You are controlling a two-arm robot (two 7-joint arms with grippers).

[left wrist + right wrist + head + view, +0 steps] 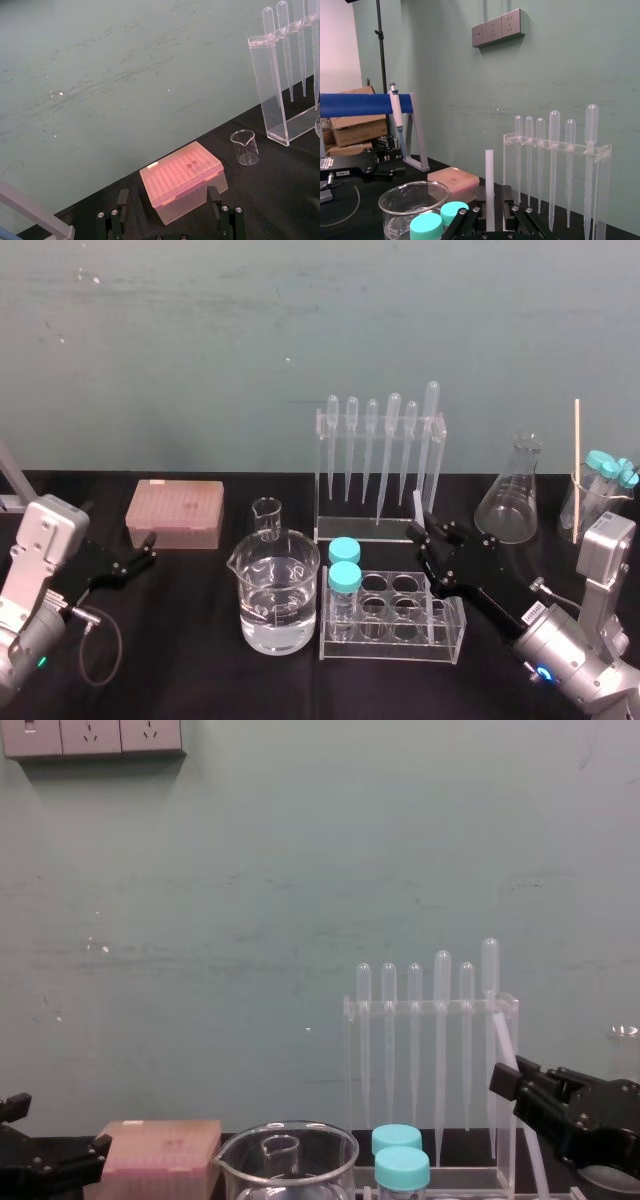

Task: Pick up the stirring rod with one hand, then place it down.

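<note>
The stirring rod (pixel 489 185) is a thin translucent-white stick standing upright between the fingers of my right gripper (pixel 492 212). In the chest view the stirring rod (pixel 505 1048) leans, its top by the pipette rack and its lower part running down behind my right gripper (pixel 505 1082). From the head view, my right gripper (pixel 420 525) hovers over the back of the tube rack, with the stirring rod's (pixel 417 502) tip showing at its fingertips. The jaws sit close around the rod. My left gripper (pixel 148 548) rests open at the far left, beside the pink box.
A water-filled beaker (pixel 278 595) and a clear tube rack (pixel 395 640) with two blue-capped tubes (pixel 344 580) stand in front. Behind are the pipette rack (pixel 380 455), a small beaker (pixel 266 517), a pink tip box (pixel 175 513) and a conical flask (pixel 512 495). A tan stick (pixel 576 460) stands far right.
</note>
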